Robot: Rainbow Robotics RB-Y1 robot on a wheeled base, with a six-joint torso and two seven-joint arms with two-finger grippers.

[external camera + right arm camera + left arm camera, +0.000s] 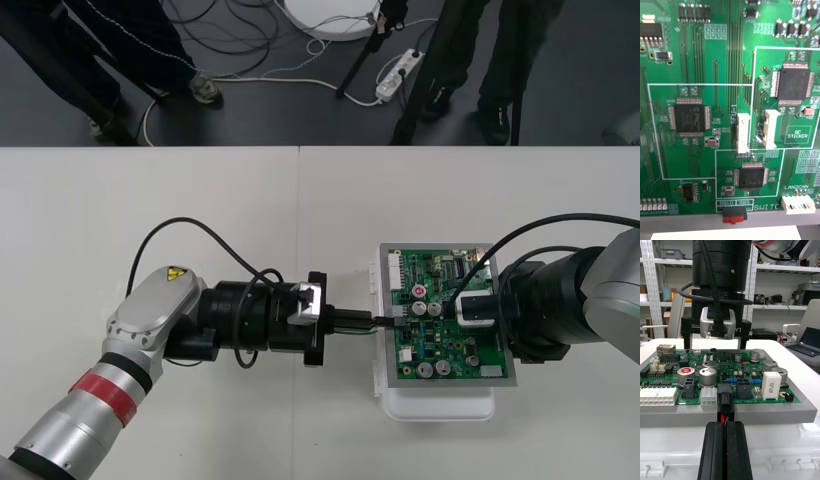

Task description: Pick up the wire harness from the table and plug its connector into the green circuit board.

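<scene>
Left gripper: clenched. The two black fingers stand together with only a thin slit between them.
Held item: wire harness, pinched by its wires. Red and black wires show in the slit at the fingertips.
Handling, wires: judged light, thin and limp. They will bend instead of pushing, so a grip far behind the plug would give little control.
Hold point: close behind the plug, as it is now, so that the free length stays short and fairly stiff.
Plug: small, black, just beyond the fingertips and in line with them. It sits at the nearest edge of the board, among the connectors there. Full seating cannot be confirmed.
Handling, plug: rigid, but judged fragile under side load. Push straight along the finger line.
Green circuit board: directly ahead of the fingertips, lying flat on its white base.
Right gripper: well beyond the fingertips, over the far part of the board. Its state cannot be told.
</scene>
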